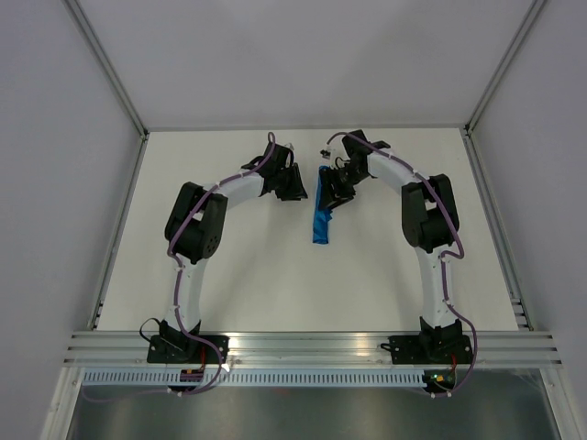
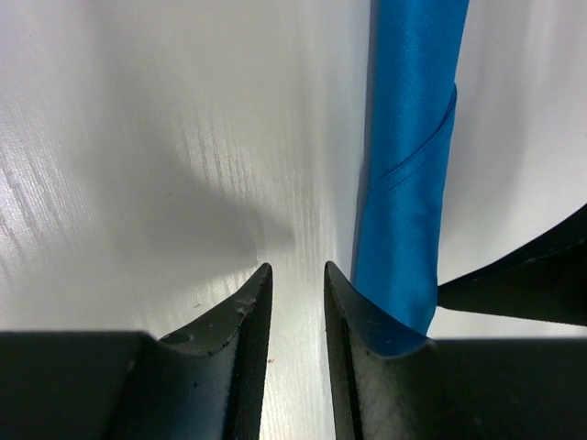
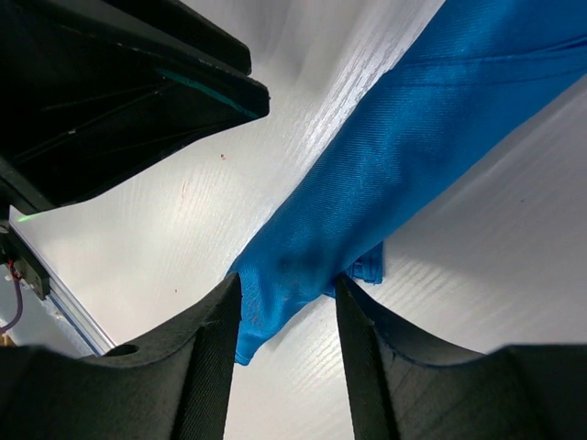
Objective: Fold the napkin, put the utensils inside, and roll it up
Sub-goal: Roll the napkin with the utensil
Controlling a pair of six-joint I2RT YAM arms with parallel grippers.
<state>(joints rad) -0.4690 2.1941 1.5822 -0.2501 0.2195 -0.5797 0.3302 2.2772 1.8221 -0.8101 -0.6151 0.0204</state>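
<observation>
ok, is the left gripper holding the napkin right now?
No, in the left wrist view the gap between the left gripper fingers shows only bare table, and the rolled napkin lies beside them, outside the gap.

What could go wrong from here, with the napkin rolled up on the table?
The right gripper stands open over the end of the napkin. If it lifts away, a finger could snag the loose corner and start unrolling it. The left gripper, open and empty, sits close beside the roll, so a sideways move could nudge it.
</observation>
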